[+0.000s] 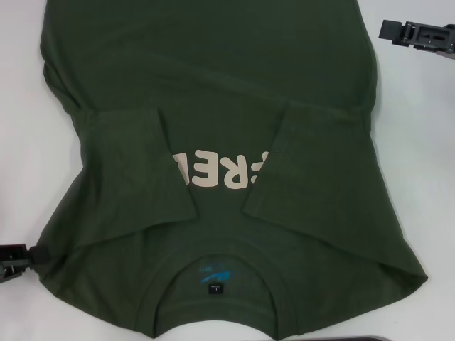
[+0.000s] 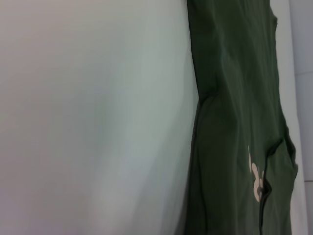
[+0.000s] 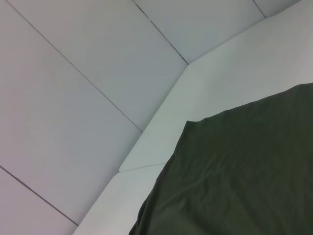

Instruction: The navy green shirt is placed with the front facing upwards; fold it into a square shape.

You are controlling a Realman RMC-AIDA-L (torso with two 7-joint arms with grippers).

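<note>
The navy green shirt lies flat on the white table, front up, collar and neck label toward me. Both sleeves are folded inward over the chest and hide part of the cream letters. My left gripper sits at the table's near left, closing on the shirt's shoulder edge. My right gripper hovers at the far right, clear of the shirt's side. The left wrist view shows the shirt along its side; the right wrist view shows a shirt corner.
White table surface flanks the shirt on the left and right. In the right wrist view the table's edge meets a pale panelled wall. A dark object peeks in at the near edge.
</note>
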